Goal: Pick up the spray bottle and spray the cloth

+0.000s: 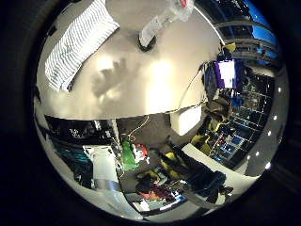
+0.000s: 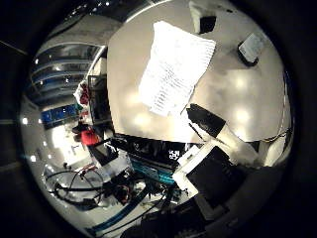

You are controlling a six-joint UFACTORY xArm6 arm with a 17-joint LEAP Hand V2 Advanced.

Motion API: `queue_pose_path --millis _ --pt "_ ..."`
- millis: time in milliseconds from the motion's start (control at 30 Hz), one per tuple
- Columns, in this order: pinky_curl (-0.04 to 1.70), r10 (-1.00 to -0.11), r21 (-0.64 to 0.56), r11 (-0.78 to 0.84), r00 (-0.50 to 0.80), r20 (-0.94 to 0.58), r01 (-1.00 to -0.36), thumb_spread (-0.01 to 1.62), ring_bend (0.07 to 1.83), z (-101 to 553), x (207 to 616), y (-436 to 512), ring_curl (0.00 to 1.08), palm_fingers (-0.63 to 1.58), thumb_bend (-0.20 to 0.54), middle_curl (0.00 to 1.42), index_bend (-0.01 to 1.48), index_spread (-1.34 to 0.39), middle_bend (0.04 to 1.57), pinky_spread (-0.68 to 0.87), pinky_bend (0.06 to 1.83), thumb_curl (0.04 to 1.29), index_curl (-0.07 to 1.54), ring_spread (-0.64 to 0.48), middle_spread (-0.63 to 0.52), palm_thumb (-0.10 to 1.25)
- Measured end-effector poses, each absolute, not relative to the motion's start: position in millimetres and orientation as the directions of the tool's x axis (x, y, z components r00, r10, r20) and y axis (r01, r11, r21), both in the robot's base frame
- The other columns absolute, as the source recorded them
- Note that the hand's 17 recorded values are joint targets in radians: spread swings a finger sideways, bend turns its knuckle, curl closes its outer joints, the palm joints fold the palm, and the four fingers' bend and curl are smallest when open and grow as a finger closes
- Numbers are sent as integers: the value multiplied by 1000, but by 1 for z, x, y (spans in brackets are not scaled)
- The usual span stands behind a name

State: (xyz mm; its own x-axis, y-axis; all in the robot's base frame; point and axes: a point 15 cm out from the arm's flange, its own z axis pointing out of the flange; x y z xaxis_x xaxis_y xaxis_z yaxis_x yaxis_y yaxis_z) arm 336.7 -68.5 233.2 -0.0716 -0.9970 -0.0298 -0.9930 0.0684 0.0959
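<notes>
Hand is being held well above the table, with nothing in it; white and black parts are being seen in the thumb side view, and its shadow on the tabletop is showing spread fingers, so it is being read as open, though that is a judgement from the shadow. Spray bottle is being seen standing upright on the table, well apart from the cloth, long axis vertical; nozzle direction cannot be told. Cloth is lying flat, striped, near the table edge, long axis running away from that edge. Approach step is being judged as in hand: nothing grasped yet. Next, the palm is needing to be brought down beside the bottle body and the fingers wrapped round it.
</notes>
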Motion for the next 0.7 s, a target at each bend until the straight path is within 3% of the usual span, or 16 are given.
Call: queue_pose_path --millis 433,700 --pt "273 -977 28 202 -203 -58 -979 1083 193 256 339 -117 181 327 -21 323 252 -393 189 372 199 322 405 101 -17 814" --pt "294 -929 -109 326 -298 -219 -939 1087 224 294 346 -162 209 290 -36 320 152 -354 191 369 242 294 355 98 0 658"
